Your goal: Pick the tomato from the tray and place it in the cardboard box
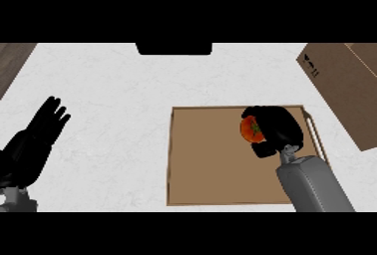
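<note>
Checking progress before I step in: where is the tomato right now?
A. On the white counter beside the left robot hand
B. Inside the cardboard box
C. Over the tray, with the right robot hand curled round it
C: the right robot hand curls round the tomato above the tray.

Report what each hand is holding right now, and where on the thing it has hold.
The right hand is curled round the tomato, covering its right side, over the tray. The left hand holds nothing; it rests open at the left edge.

Kitchen counter setting, white speckled countertop [147,89], wooden tray [206,164], cardboard box [346,84] at its edge
</note>
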Motion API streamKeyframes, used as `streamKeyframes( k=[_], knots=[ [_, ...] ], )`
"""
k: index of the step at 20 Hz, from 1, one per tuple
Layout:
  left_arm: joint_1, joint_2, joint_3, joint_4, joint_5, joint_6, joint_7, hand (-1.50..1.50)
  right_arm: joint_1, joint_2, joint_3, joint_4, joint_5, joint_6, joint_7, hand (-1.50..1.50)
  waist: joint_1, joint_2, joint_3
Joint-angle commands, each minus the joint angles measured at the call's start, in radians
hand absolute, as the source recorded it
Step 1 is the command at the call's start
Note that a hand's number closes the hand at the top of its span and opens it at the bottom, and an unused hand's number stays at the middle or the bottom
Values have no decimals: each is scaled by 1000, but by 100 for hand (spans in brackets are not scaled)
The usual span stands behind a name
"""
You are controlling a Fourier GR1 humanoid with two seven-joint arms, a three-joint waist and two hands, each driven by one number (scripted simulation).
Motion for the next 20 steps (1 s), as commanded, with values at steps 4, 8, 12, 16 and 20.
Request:
streamKeyframes(
  k=[4,8,12,16,20],
  knots=[
    [17,12,48,-33,29,-29,13,0,-24,4,1,21,35,-39,-77,150,-1,0,0],
    [11,-35,1,-5,-34,-6,-31,0,15,13,11,38,70,-100,-109,150,-3,0,0],
    [-48,-30,-16,-30,-31,24,37,0,-241,-16,-245,372,-14,-45,12,150,26,14,1],
    [-68,-30,-20,-1,-40,26,37,0,-379,-28,-355,565,-38,-49,111,150,31,15,1],
    [-56,-29,-25,10,-48,10,16,0,-502,-79,-358,774,26,-172,90,150,29,12,1]
  ],
)
